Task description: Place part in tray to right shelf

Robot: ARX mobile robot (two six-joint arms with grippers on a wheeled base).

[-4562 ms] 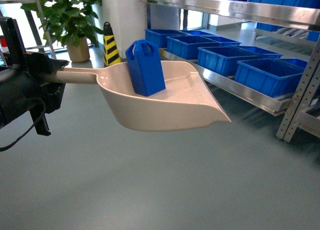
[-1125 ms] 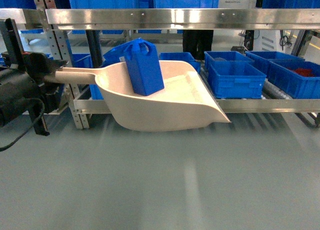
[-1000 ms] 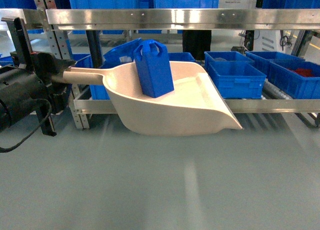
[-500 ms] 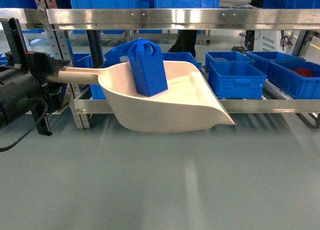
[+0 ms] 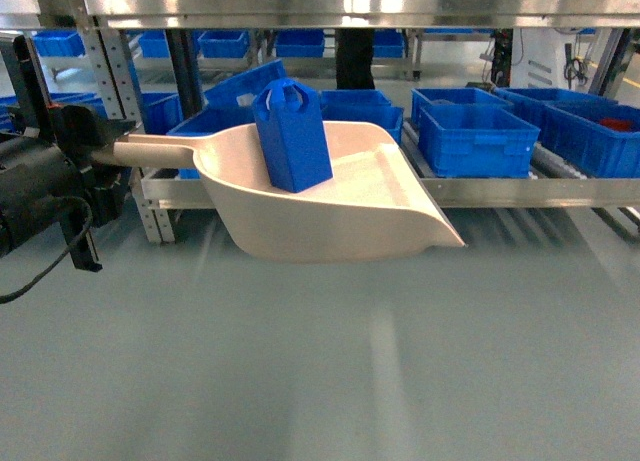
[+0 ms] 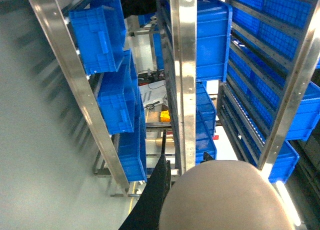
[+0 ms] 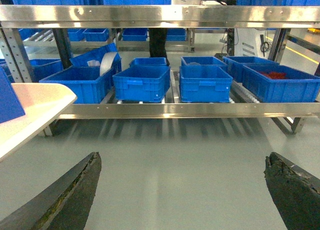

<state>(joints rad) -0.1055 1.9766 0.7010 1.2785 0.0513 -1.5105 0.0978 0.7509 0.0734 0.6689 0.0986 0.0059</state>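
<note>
- Head view: left gripper (image 5: 100, 153) clamps the tray (image 5: 340, 216) handle, level so the part (image 5: 292, 136) stays put.
- Right gripper (image 7: 182, 190) hangs released, facing the shelf (image 7: 165, 110).

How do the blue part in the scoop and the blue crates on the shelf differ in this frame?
The part is a small, closed, boxy block with a tapered, handle-like top; the crates are wide, open-topped bins. The part stands upright in the beige tray, carried in the air by the left claw; the crates rest in a row on the right shelf behind its steel front rail. Both are bright-blue plastic.
</note>
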